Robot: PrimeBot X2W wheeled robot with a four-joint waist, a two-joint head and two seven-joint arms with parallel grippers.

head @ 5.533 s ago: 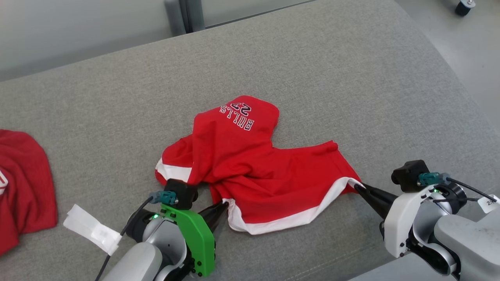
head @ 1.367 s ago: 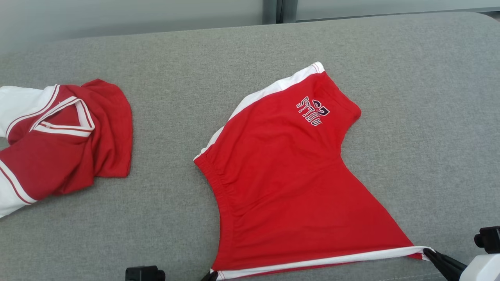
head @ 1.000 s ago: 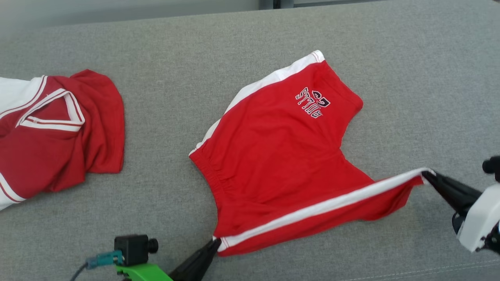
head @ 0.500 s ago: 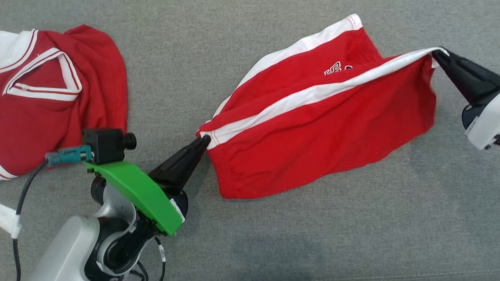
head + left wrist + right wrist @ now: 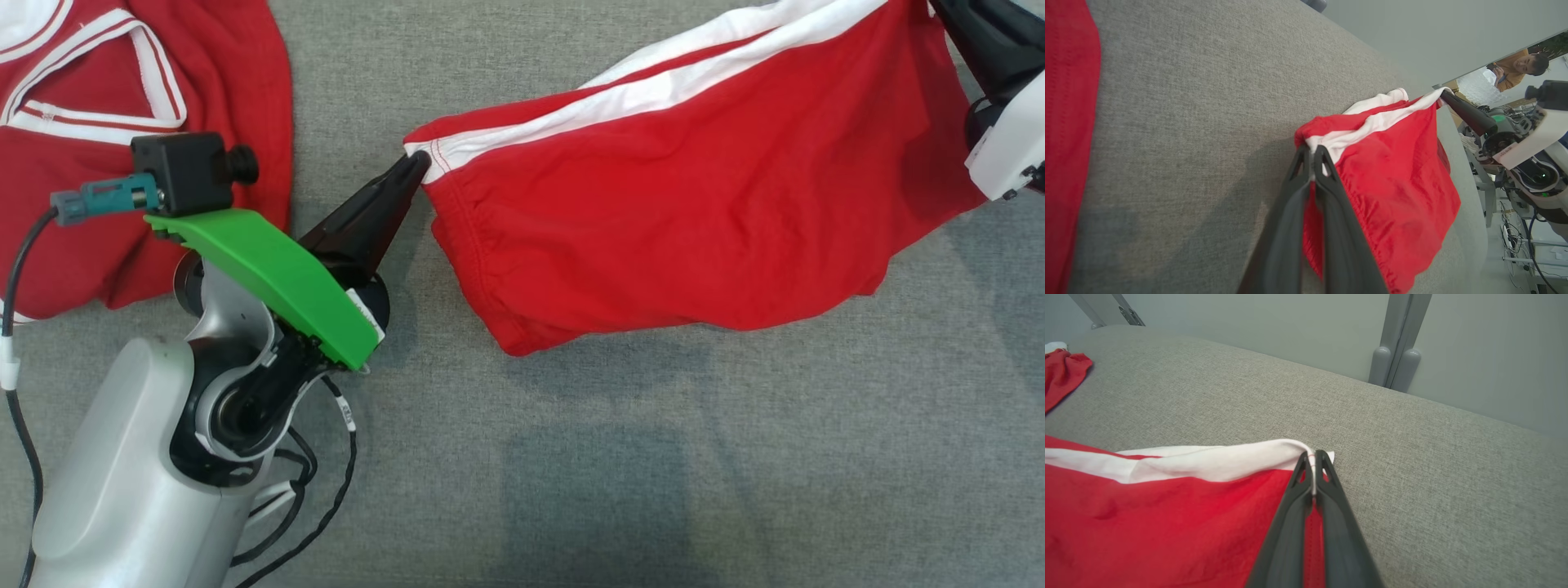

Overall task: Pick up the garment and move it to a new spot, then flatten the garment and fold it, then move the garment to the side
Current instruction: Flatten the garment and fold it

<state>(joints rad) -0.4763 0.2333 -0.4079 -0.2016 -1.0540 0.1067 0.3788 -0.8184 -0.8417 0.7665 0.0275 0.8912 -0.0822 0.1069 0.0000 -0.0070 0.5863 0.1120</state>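
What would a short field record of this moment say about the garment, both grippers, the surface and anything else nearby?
garment: red shorts, white-striped edge pulled taut, rest sagging below it
left gripper: shut on one end of that edge
right gripper: shut on the other end
surface: gray cushion
nearby: red and white shirt, crumpled, apart from the shorts
fold stage: not yet laid flat

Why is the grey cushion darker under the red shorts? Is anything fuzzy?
Head view: the held-up red shorts cast a soft shadow on the grey cushion. Left wrist view: the left pincer looks fuzzy up close. Right wrist view: even light, no glare.
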